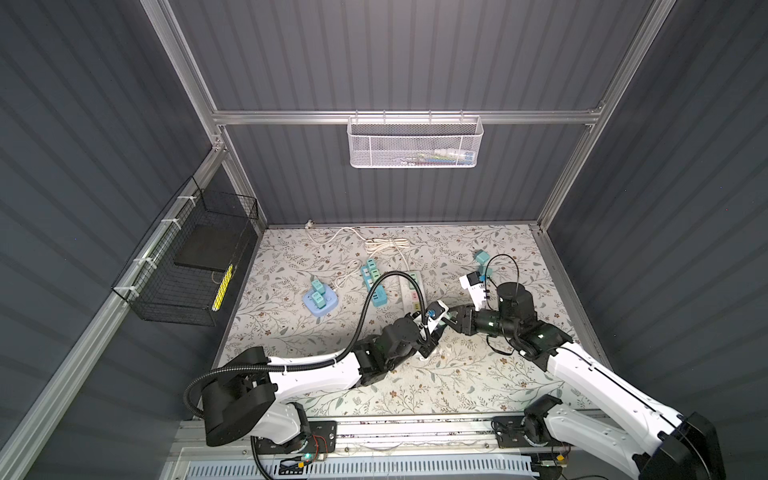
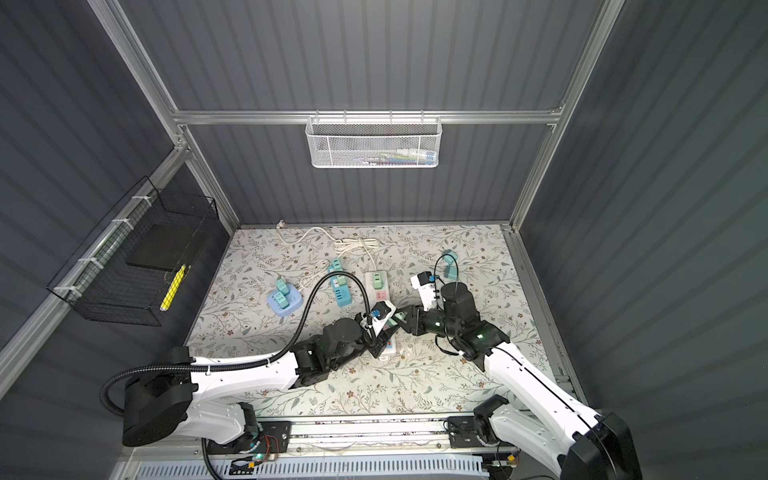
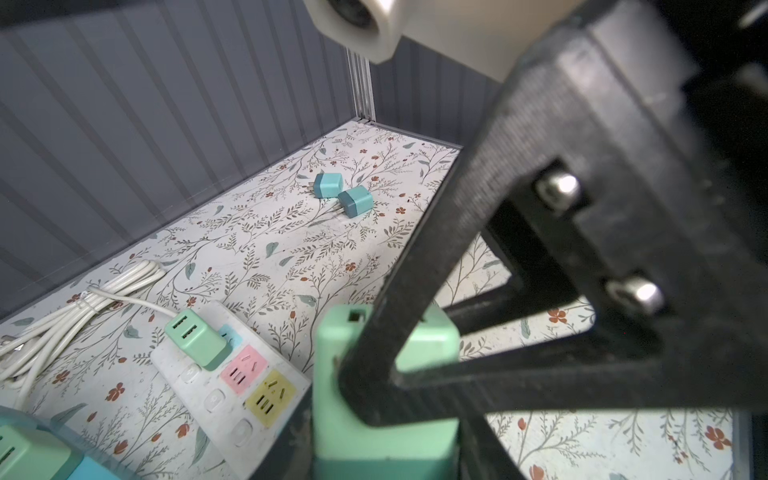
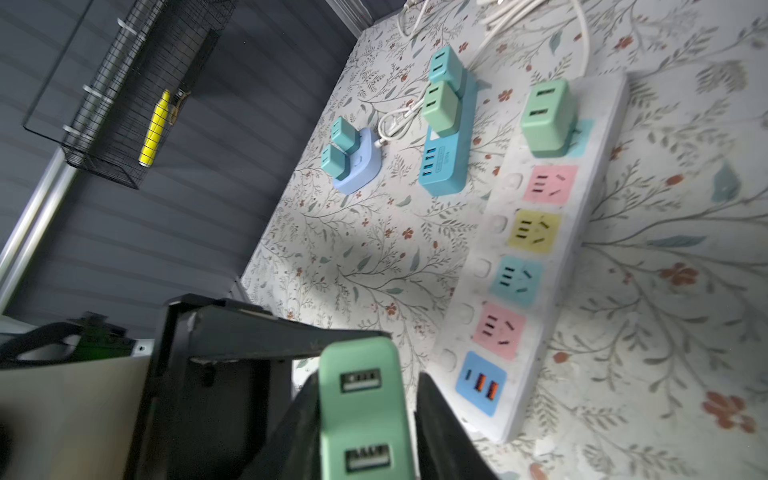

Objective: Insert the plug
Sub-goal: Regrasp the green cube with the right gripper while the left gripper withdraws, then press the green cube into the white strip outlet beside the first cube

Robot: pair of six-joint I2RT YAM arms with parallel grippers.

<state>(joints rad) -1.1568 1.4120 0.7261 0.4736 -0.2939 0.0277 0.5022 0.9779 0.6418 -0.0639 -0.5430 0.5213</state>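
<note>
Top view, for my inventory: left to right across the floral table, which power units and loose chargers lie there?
Lilac square socket base carrying two teal plugs → long blue power strip → long white power strip with coloured sockets → two loose teal cube plugs.

You have three power strips: a lavender strip (image 4: 365,166), a blue strip (image 4: 440,174), a white strip (image 4: 536,232). You have eight charger plugs: two lavender-strip plugs (image 4: 341,129) (image 4: 332,162), two blue-strip plugs (image 4: 445,62) (image 4: 441,106), one white-strip plug (image 4: 546,114), two loose plugs (image 3: 328,185) (image 3: 355,201), one held plug (image 4: 365,415). You have two baskets: a white basket (image 1: 414,145), a black basket (image 1: 187,270).
</note>
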